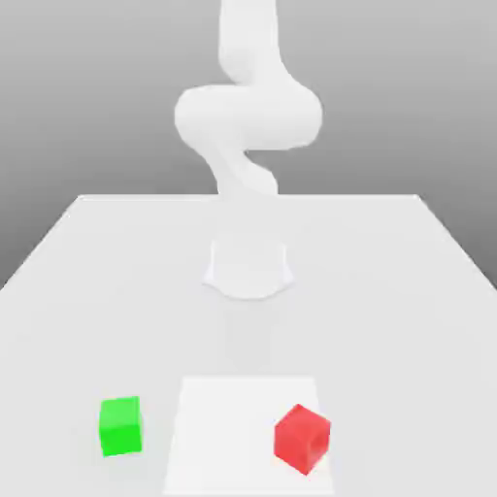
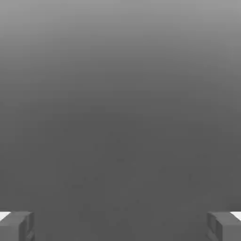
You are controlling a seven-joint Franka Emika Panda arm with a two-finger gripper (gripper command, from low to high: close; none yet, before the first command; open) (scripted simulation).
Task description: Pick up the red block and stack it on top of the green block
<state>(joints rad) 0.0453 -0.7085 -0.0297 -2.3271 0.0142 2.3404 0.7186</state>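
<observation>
The red block (image 1: 302,439) rests on the white table (image 1: 408,291) near its front edge, toward the exterior view's right, turned at an angle. The green block (image 1: 121,426) sits on the table toward the exterior view's left, about the same distance from the front edge and well apart from the red one. In the hand view my gripper (image 2: 120,227) is open. Its grey fingertips (image 2: 17,226) stand far apart with nothing between them, against a plain grey background. The white arm (image 1: 248,116) rises high above the table's middle, far from both blocks.
The arm's round base (image 1: 248,268) stands at the table's centre, behind the blocks. A paler square patch (image 1: 223,437) lies on the tabletop between the blocks, with the red block on its right part. The table edges run along the far side and both flanks.
</observation>
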